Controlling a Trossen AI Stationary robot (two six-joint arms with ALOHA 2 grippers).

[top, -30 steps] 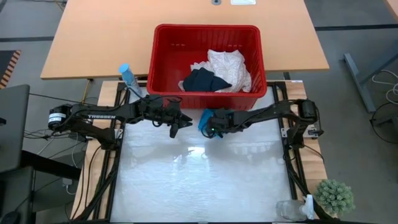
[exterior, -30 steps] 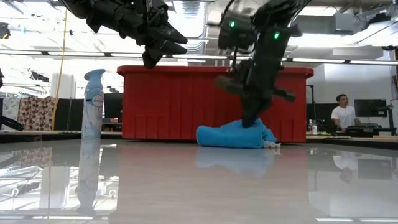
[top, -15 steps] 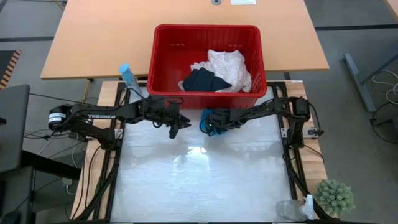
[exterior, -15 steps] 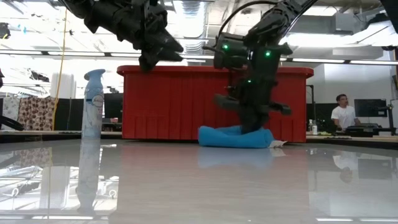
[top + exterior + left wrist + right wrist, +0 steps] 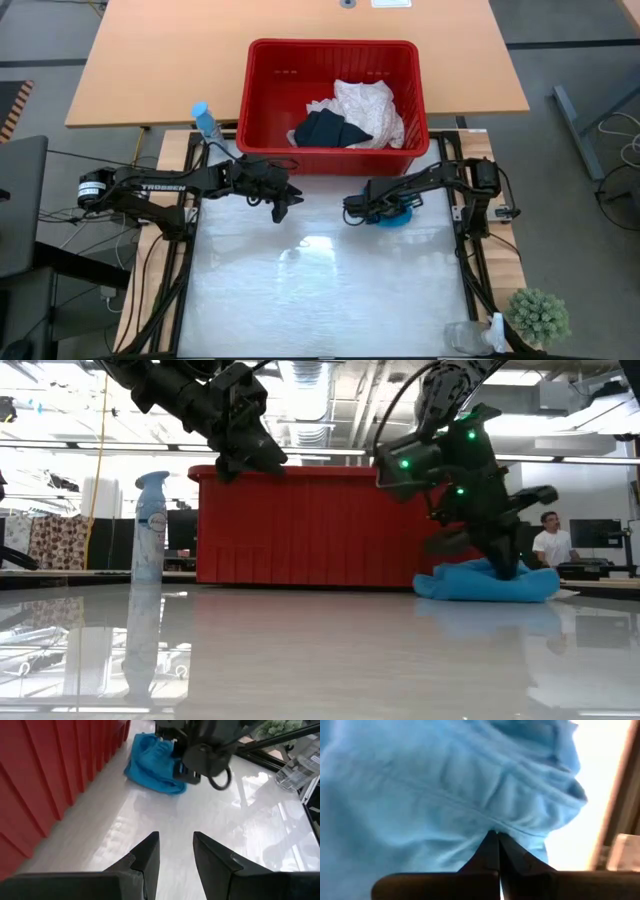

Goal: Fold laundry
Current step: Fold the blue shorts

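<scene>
The turquoise-blue garment (image 5: 398, 215) lies bunched on the white table, right of centre near the red basket (image 5: 262, 100); it also shows in the low view (image 5: 470, 585) and the left wrist view (image 5: 147, 762). My right gripper (image 5: 508, 568) is shut on it, its fingertips meeting against the blue cloth (image 5: 496, 842). My left gripper (image 5: 176, 851) hangs open above the table left of centre (image 5: 283, 205), holding nothing. The cream-white lacy cloth (image 5: 372, 108) and the dark navy garment (image 5: 328, 130) lie in the basket. My right gripper pinches a raised fold of the turquoise garment (image 5: 490, 826) between its two shut fingers. The fingers (image 5: 500, 555) come from above, slanting down toward the table's right edge. The garment stays in a slack heap with its underside on the table (image 5: 520, 596).
A blue-capped spray bottle (image 5: 205, 122) stands at the table's far left corner. A small green plant (image 5: 538, 315) and a clear bottle (image 5: 470, 336) sit at the near right corner. The basket's wall (image 5: 300, 525) closes the far side. A person (image 5: 548, 542) stands beyond the table.
My right gripper has tilted away from upright and swung toward the table's right edge, staying shut. The turquoise garment has slid along the table with it, from the middle to right of centre, still bunched.
</scene>
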